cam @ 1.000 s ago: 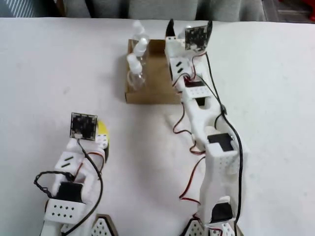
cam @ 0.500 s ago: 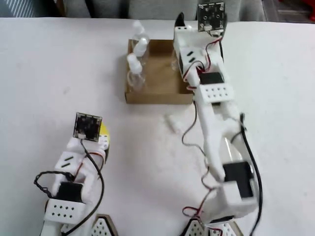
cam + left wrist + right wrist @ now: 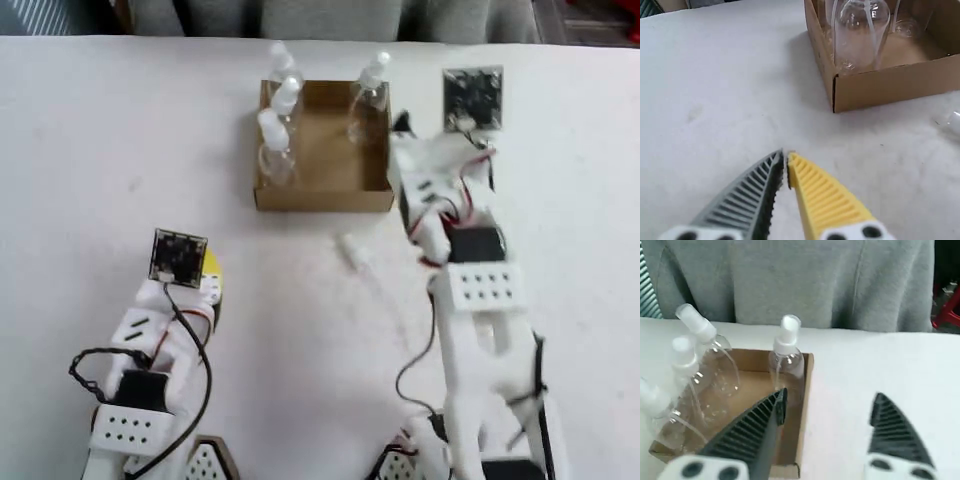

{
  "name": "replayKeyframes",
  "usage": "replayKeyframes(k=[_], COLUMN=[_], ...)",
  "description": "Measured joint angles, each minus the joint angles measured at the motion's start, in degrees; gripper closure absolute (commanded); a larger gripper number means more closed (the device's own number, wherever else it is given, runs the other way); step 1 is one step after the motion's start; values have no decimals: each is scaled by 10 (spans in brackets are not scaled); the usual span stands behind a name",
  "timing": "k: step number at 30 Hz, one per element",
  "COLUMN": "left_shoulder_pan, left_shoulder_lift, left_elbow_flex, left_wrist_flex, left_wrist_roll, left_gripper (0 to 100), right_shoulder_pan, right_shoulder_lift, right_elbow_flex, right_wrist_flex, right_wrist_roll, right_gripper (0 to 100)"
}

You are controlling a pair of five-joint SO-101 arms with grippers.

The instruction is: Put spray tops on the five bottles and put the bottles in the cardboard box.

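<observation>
Box (image 3: 325, 200): cardboard, open-topped, on the table (image 3: 100, 150); every place below is given from it.
Three bottles (image 3: 272, 150): upright in a row inside the box, along the wall on the left arm's side, tops on.
Fourth bottle (image 3: 366, 100): upright inside the box at the far corner on the right arm's side, top on, nothing touching it.
Right claw (image 3: 831, 405): jaws wide apart and empty, just outside the box wall on its own side.
Left claw (image 3: 785, 157): jaws pressed together on nothing, low over the table, well off the box's near corner on the left arm's side.
Spray top (image 3: 350, 248): loose, lying on the table just off the box's near wall, its tube trailing away from the box.
Change: a second ago the right arm was stretched over its half of the box and hid that corner. It has since swung out and drawn back, uncovering the fourth bottle. The left arm has not moved.
Meaning: the fourth bottle looks delivered and released, so four of five are in. The loose top and its bottle are probably next; where that bottle is I cannot tell.
</observation>
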Motion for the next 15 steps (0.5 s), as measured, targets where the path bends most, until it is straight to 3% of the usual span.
replayKeyframes(k=[5, 11, 15], left_shoulder_pan=[0, 0, 0], left_shoulder_lift=[0, 0, 0], left_elbow_flex=[0, 0, 0], left_wrist_flex=[0, 0, 0], left_wrist_roll=[0, 0, 0], left_gripper=[977, 977, 977], right_shoulder_pan=[81, 156, 205], right_shoulder_lift=[-64, -98, -100], right_elbow_flex=[34, 34, 34], right_wrist_flex=[91, 337, 447], right_wrist_roll=[30, 228, 302], right_gripper=[919, 919, 916])
